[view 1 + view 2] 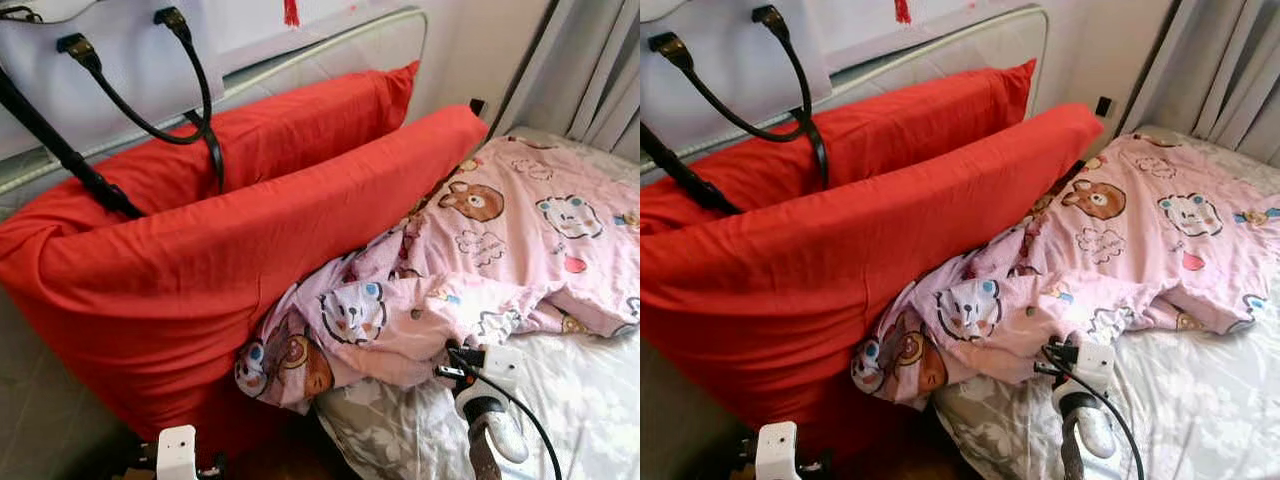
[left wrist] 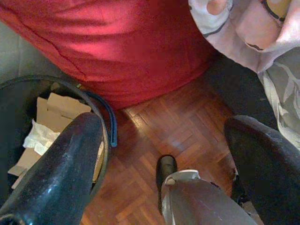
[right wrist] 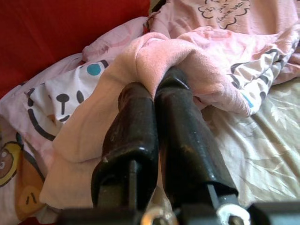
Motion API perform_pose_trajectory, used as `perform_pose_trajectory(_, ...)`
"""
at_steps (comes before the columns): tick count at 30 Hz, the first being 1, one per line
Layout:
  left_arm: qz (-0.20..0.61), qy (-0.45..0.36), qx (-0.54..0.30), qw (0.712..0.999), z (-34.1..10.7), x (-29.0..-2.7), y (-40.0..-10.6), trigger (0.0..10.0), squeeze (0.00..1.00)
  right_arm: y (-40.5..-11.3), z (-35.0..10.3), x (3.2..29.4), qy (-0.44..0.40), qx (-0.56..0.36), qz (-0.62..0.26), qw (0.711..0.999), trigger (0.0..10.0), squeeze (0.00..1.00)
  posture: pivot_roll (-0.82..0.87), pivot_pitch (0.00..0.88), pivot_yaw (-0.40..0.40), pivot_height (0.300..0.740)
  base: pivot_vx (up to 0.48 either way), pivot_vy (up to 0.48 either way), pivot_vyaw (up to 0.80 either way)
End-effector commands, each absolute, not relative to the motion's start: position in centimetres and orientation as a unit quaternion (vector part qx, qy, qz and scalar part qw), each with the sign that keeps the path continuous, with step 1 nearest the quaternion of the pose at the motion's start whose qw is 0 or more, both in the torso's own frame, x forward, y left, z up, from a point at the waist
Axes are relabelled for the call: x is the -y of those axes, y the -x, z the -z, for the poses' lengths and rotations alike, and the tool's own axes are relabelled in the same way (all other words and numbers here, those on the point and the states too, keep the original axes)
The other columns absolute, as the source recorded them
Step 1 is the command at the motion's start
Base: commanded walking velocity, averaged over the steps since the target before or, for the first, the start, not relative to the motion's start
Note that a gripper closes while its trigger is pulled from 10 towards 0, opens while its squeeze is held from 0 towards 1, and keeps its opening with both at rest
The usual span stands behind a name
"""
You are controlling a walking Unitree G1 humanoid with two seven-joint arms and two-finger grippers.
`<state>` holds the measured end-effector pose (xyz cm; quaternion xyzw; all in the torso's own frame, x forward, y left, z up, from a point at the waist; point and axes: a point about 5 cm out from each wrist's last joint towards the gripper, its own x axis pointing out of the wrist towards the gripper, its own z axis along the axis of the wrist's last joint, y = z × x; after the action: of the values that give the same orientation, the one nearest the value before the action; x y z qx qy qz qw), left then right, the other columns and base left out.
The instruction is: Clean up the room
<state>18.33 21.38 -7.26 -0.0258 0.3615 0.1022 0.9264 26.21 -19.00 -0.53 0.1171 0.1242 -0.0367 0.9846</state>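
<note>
Inside dark bin (image 2: pixel 18 101), cardboard (image 2: pixel 58 110), paper (image 2: pixel 41 137).

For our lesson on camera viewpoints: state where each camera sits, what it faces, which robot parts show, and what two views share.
Left eye, head: down at red mattress, pink blanket, right arm.
Right eye: same scene.
Left wrist: past open left gripper at wooden floor, bin.
Right wrist: right gripper pinching blanket.
Shared: mattress and blanket.

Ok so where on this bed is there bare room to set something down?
The floral grey bedsheet lies bare below the crumpled pink cartoon-print blanket, at the near side of the bed. It is crowded along the folded red mattress, where the blanket bunches and the right tool is shut on its fold.
</note>
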Motion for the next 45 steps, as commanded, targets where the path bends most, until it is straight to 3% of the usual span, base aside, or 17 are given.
perform_pose_trajectory(1,-0.104,0.029,-0.375,0.921,7.76,-21.38,-17.39,10.0,0.0,-26.02,0.48,19.01,-0.112,-0.118,0.041,0.986,10.0,0.0,-0.01,0.052,-0.042,0.74,0.0,0.0,0.0)
perform_pose_trajectory(19,-0.089,0.027,-0.377,0.921,7.8,-21.18,-17.4,10.0,0.0,-26.22,0.05,19.55,-0.097,-0.106,0.05,0.988,10.0,0.0,-0.03,0.0,-0.028,0.74,-0.327,0.0,0.0)
perform_pose_trajectory(45,-0.09,0.025,-0.377,0.922,7.82,-21.01,-17.42,10.0,0.0,-26.43,-0.23,19.43,-0.084,-0.102,0.045,0.99,10.0,0.0,-0.03,0.032,-0.038,0.74,-0.304,0.0,0.0)
